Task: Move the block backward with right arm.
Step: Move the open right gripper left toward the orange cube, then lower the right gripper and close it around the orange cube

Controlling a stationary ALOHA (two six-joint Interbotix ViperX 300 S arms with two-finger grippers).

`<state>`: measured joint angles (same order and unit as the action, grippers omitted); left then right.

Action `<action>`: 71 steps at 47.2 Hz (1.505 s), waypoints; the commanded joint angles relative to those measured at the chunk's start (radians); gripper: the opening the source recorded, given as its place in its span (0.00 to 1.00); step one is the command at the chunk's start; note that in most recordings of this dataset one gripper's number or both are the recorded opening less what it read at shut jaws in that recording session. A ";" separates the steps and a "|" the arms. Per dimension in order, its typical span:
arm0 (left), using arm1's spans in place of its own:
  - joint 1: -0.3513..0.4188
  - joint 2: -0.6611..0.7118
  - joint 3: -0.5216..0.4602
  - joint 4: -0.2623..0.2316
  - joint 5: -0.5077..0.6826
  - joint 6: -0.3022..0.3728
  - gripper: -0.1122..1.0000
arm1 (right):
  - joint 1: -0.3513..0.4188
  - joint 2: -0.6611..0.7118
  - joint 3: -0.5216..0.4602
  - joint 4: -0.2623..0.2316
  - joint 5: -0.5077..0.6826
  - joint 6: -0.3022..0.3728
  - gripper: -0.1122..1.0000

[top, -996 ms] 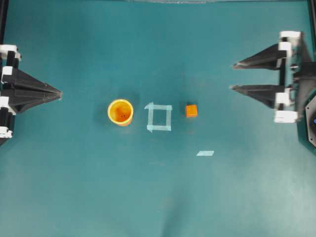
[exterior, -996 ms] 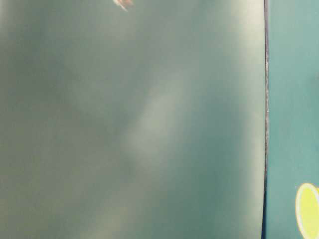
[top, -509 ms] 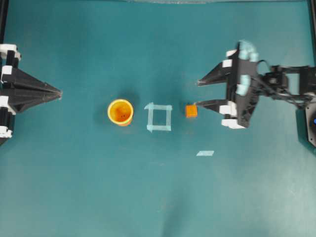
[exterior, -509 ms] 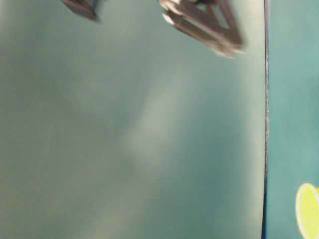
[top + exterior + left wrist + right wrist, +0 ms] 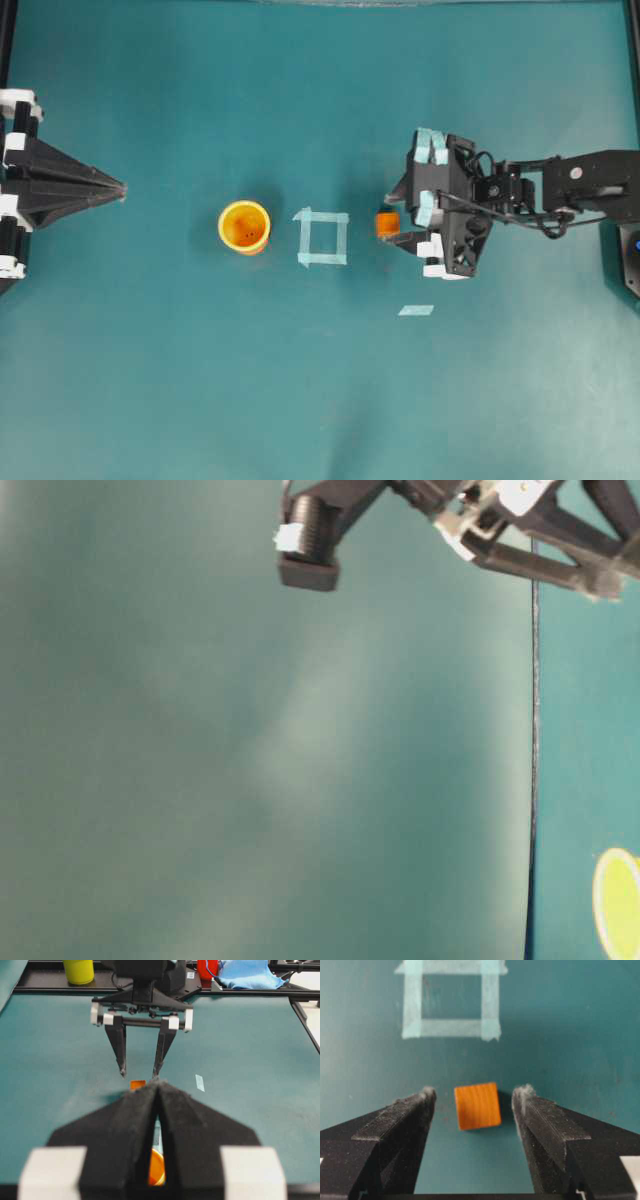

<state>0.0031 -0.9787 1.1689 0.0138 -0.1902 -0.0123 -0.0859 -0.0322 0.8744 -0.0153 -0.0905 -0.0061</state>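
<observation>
The block (image 5: 386,224), a small orange cube, rests on the teal table just right of a pale tape square (image 5: 322,238). My right gripper (image 5: 390,218) is open and low over the table, one fingertip on each side of the block. In the right wrist view the block (image 5: 477,1106) sits between the black fingers (image 5: 400,1125) with gaps on both sides, nearer the right one. The left wrist view shows the block (image 5: 137,1084) under the right gripper (image 5: 139,1075). My left gripper (image 5: 118,189) is shut at the left edge, holding nothing.
An orange-yellow cup (image 5: 244,227) stands left of the tape square. A short tape strip (image 5: 415,310) lies in front of the right gripper. Beyond the table's far rail sit a yellow-green cup (image 5: 78,970), a red object (image 5: 207,967) and a blue cloth (image 5: 247,975).
The right arm has swung in from the right edge and come down, its open jaws now straddling the block. The block and the left arm have not moved.
</observation>
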 commanded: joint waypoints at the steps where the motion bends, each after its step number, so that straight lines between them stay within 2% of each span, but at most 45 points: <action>1: 0.003 0.008 -0.029 0.003 -0.005 0.000 0.10 | 0.003 0.003 -0.021 -0.003 -0.006 0.002 0.68; 28: 0.002 0.008 -0.031 0.003 0.008 0.000 0.10 | 0.002 0.087 -0.049 -0.006 -0.025 0.002 0.67; 33: 0.003 0.008 -0.031 0.002 0.009 0.000 0.10 | 0.000 0.087 -0.049 -0.006 -0.023 0.002 0.63; 39: 0.003 0.008 -0.031 0.003 0.011 0.000 0.10 | 0.000 0.083 -0.054 -0.002 -0.005 0.015 0.51; 42: 0.003 0.008 -0.029 0.003 0.012 0.000 0.10 | 0.000 0.074 -0.063 -0.002 0.026 0.017 0.47; 56: 0.002 0.009 -0.031 0.003 0.012 0.000 0.10 | 0.003 -0.057 -0.169 -0.002 0.298 0.017 0.46; 71: 0.003 0.009 -0.031 0.003 0.012 0.000 0.10 | 0.003 -0.164 -0.236 0.014 0.466 0.029 0.46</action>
<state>0.0031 -0.9771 1.1689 0.0138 -0.1733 -0.0123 -0.0859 -0.1595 0.6688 -0.0092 0.3543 0.0199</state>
